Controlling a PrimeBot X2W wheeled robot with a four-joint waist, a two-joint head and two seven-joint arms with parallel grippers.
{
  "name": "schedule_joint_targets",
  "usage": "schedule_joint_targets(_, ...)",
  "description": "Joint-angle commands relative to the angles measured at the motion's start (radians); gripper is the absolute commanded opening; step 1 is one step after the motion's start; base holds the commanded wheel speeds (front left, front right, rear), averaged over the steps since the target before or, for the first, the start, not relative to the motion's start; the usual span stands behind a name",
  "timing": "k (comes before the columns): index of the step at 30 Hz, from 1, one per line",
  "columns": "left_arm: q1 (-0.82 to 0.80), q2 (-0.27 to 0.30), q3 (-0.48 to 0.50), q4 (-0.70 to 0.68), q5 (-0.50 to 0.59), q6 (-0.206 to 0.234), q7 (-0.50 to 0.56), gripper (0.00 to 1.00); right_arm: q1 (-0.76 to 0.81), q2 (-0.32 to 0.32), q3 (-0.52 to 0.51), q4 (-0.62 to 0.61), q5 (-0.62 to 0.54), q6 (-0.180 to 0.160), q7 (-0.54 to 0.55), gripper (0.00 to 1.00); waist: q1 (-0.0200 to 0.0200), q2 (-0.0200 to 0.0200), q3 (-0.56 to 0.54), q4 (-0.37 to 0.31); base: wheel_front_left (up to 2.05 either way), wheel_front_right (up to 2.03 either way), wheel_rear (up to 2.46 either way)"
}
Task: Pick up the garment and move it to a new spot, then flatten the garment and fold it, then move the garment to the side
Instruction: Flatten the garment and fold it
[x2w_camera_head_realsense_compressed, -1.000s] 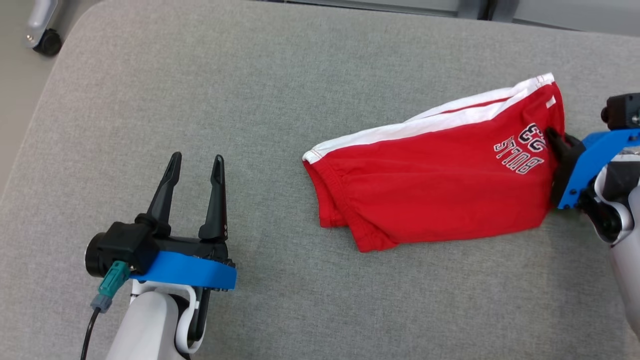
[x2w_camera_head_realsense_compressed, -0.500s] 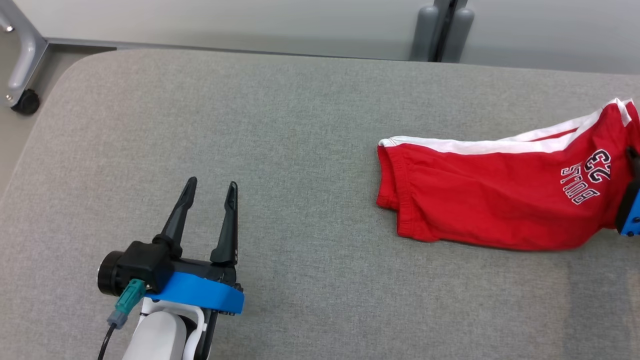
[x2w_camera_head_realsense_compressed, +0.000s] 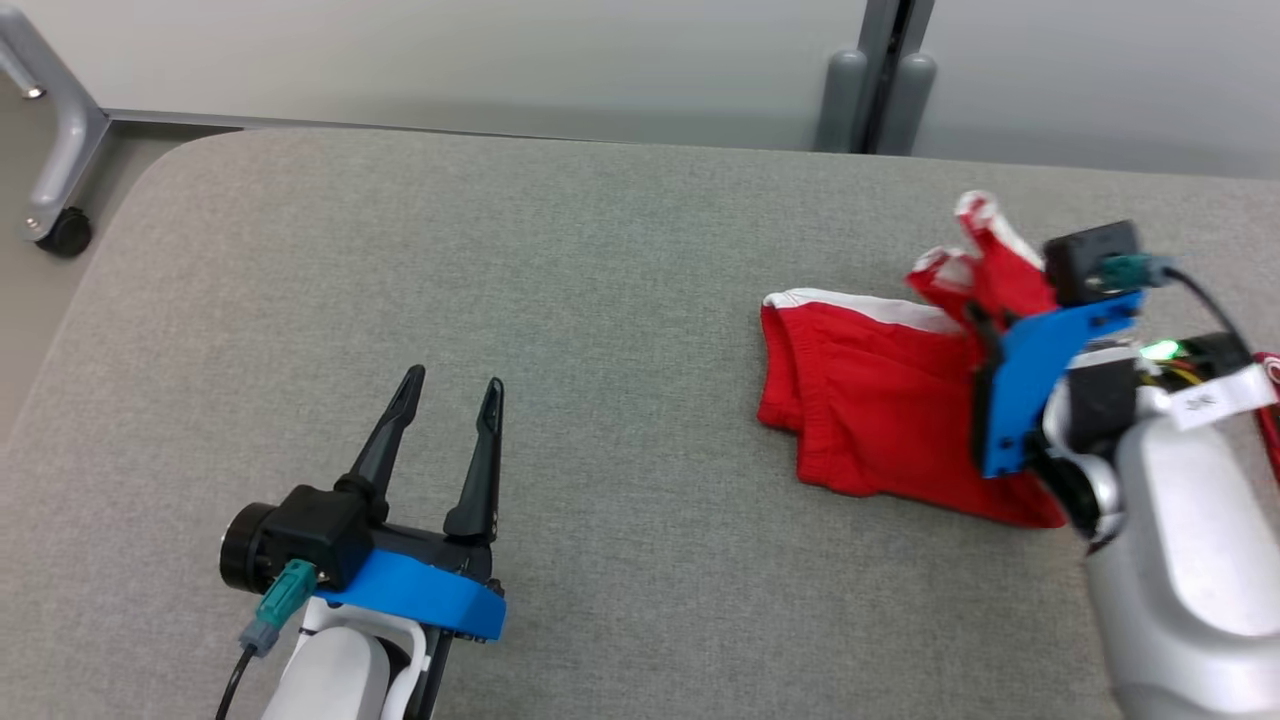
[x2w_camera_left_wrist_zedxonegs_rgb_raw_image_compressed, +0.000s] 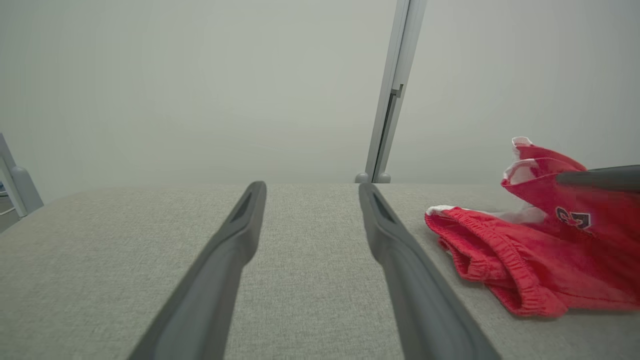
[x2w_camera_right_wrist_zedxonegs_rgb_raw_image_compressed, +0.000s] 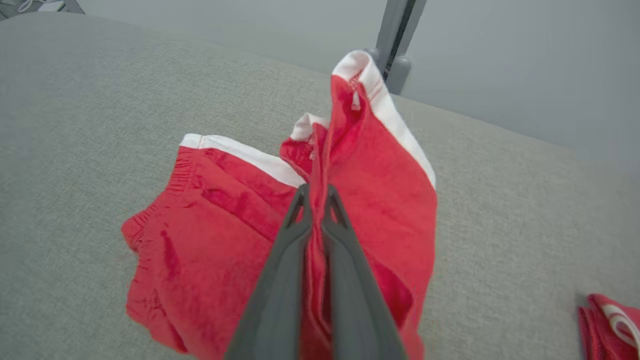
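The garment (x2w_camera_head_realsense_compressed: 870, 405) is a pair of red shorts with white side stripes, lying on the grey padded table at the right. My right gripper (x2w_camera_head_realsense_compressed: 975, 320) is shut on its leg end and holds that end lifted and folded back over the waistband half. In the right wrist view the garment (x2w_camera_right_wrist_zedxonegs_rgb_raw_image_compressed: 215, 225) bunches upward between the closed fingers (x2w_camera_right_wrist_zedxonegs_rgb_raw_image_compressed: 287, 240). My left gripper (x2w_camera_head_realsense_compressed: 450, 385) stands open over bare table at the lower left, well apart from the cloth. The left wrist view shows the garment (x2w_camera_left_wrist_zedxonegs_rgb_raw_image_compressed: 515, 255) to the right of its fingers (x2w_camera_left_wrist_zedxonegs_rgb_raw_image_compressed: 385, 225).
The grey table (x2w_camera_head_realsense_compressed: 500, 260) has a rounded far-left corner with floor and a wheeled metal leg (x2w_camera_head_realsense_compressed: 55, 215) beyond it. A grey post (x2w_camera_head_realsense_compressed: 880, 80) stands behind the far edge. Another red cloth item (x2w_camera_right_wrist_zedxonegs_rgb_raw_image_compressed: 610, 325) lies at the right, near my right arm.
The camera has shifted between frames. My right gripper has lifted the printed leg end of the garment and carried it leftward over the rest. The left gripper stayed open and moved a little.
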Motion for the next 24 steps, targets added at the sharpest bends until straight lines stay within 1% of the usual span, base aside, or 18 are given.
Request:
schedule_joint_targets(1, -0.015, 0.003, 0.001, 0.001, -0.001, -0.007, -0.004, 1.00, -0.009, 0.015, 0.013, 0.012, -0.006, 0.000, 0.005, 0.00, 0.0000, 0.0000, 0.000, 0.007, 0.00, 0.00, 0.00)
schedule_joint_targets(4, -0.013, -0.001, -0.012, 0.004, -0.010, -0.007, -0.004, 1.00, -0.026, 0.049, 0.052, 0.053, -0.018, 0.000, 0.019, 0.00, 0.0000, 0.0000, -0.002, 0.030, 0.00, 0.00, 0.00)
schedule_joint_targets(7, -0.011, -0.006, -0.020, 0.006, -0.016, -0.007, -0.004, 1.00, -0.043, 0.074, 0.075, 0.101, -0.026, 0.000, 0.009, 0.00, 0.0000, 0.0000, 0.001, 0.053, 0.00, 0.00, 0.00)
schedule_joint_targets(13, -0.015, -0.012, -0.022, 0.005, -0.021, -0.007, -0.004, 1.00, -0.068, 0.097, 0.099, 0.192, -0.013, 0.000, 0.002, 0.00, 0.0000, 0.0000, 0.010, 0.086, 0.00, 0.00, 0.00)
schedule_joint_targets(14, -0.015, -0.013, -0.023, 0.006, -0.022, -0.007, -0.004, 1.00, -0.063, 0.099, 0.099, 0.207, -0.004, 0.000, 0.011, 0.78, 0.0000, 0.0000, 0.009, 0.089, 0.00, 0.00, 0.00)
schedule_joint_targets(15, -0.014, -0.014, -0.023, 0.008, -0.024, -0.007, -0.004, 1.00, -0.063, 0.101, 0.102, 0.209, 0.009, 0.000, 0.004, 1.00, 0.0000, 0.0000, 0.006, 0.092, 0.00, 0.00, 0.00)
schedule_joint_targets(16, -0.010, -0.014, -0.021, 0.010, -0.025, -0.007, -0.004, 1.00, -0.066, 0.102, 0.105, 0.205, 0.028, 0.000, -0.007, 1.00, 0.0000, 0.0000, 0.003, 0.092, 0.00, 0.00, 0.00)
schedule_joint_targets(20, 0.008, -0.015, -0.008, 0.014, -0.025, -0.007, -0.004, 1.00, -0.074, 0.103, 0.123, 0.153, 0.162, 0.000, -0.053, 1.00, 0.0000, 0.0000, -0.016, 0.081, 0.00, 0.00, 0.00)
schedule_joint_targets(21, 0.013, -0.015, -0.005, 0.015, -0.027, -0.007, -0.004, 1.00, -0.073, 0.101, 0.135, 0.131, 0.172, 0.000, -0.056, 1.00, 0.0000, 0.0000, -0.022, 0.074, 0.00, 0.00, 0.00)
schedule_joint_targets(24, 0.021, -0.009, 0.000, 0.018, -0.027, -0.007, -0.004, 1.00, -0.048, 0.040, 0.123, 0.057, 0.177, 0.000, -0.082, 1.00, 0.0000, 0.0000, -0.037, 0.050, 0.00, 0.00, 0.00)
